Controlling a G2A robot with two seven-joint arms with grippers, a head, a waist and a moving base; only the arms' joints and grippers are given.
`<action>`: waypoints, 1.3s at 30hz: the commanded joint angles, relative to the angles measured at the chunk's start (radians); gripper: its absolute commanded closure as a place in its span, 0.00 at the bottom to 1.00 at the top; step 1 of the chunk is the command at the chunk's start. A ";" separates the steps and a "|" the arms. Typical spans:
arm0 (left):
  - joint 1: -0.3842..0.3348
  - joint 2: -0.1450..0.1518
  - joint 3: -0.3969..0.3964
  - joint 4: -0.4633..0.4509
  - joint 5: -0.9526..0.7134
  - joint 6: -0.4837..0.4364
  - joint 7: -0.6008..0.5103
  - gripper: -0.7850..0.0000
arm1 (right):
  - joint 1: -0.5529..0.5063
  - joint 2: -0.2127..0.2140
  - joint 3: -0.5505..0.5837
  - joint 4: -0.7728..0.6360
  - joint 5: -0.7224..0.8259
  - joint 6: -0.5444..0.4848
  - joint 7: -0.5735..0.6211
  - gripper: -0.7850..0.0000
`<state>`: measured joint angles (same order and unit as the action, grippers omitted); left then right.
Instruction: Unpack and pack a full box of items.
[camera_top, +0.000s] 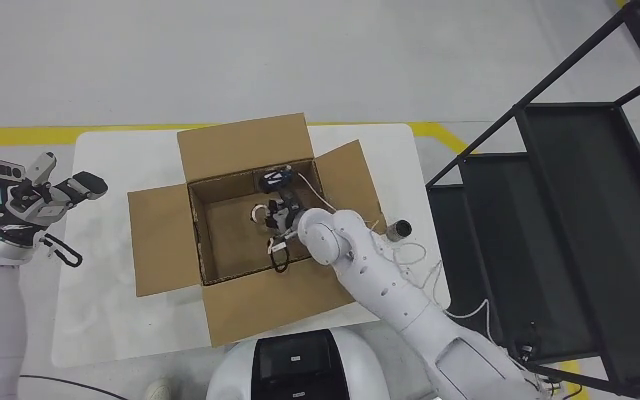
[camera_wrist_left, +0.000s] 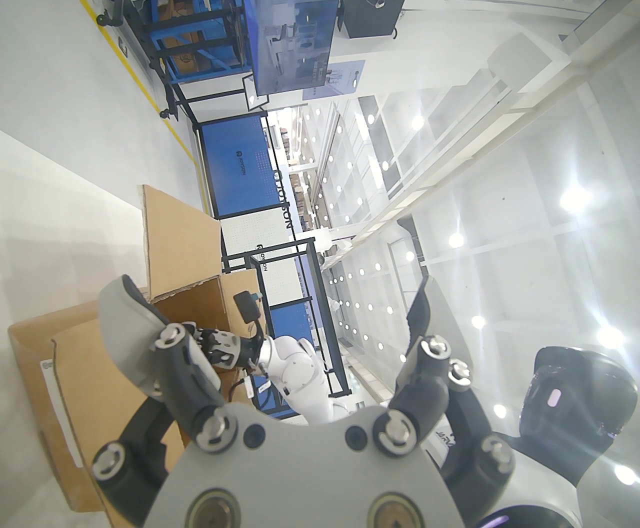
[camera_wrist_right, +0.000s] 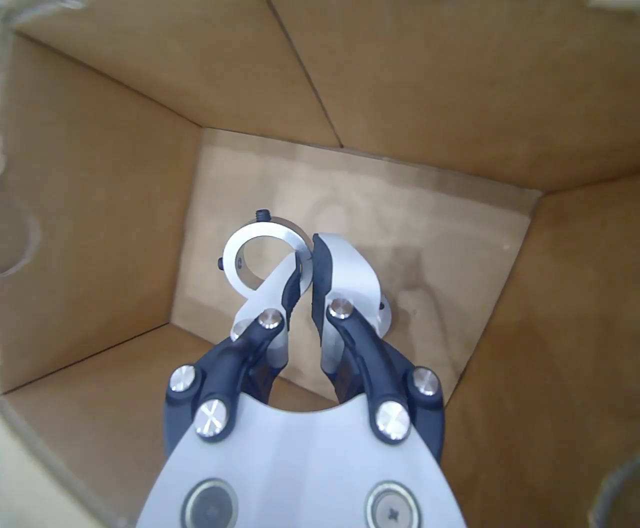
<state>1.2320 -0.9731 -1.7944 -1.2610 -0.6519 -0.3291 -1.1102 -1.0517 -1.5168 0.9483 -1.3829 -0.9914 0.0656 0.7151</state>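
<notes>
Right tool (camera_wrist_right: 308, 256) pinching metal ring (camera_wrist_right: 272, 230) inside box (camera_wrist_right: 100, 175), left tool (camera_wrist_left: 272, 295) spread wide

The right tool (camera_wrist_right: 307, 255) covers the near side of the metal ring (camera_wrist_right: 267, 229), so the ring's full shape cannot be told. In the top view the right arm hides part of the cardboard box (camera_top: 165, 240) floor. A left tool (camera_wrist_left: 272, 300) finger hides one box corner.
</notes>
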 joint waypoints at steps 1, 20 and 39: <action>0.000 0.000 0.000 0.000 0.000 0.000 0.000 0.00 | -0.053 0.015 0.042 -0.099 0.012 -0.039 0.018 1.00; 0.000 0.000 0.000 0.000 0.000 0.000 0.000 0.00 | -0.546 0.116 0.454 -0.741 0.103 -0.223 0.084 1.00; 0.000 0.000 0.000 0.000 0.000 0.000 0.000 0.00 | -1.000 0.148 0.839 -0.849 0.294 -0.287 -0.119 1.00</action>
<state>1.2320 -0.9731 -1.7944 -1.2610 -0.6519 -0.3291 -1.1102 -2.0422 -1.3697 1.7841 -2.2393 -0.7021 -0.2203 0.5971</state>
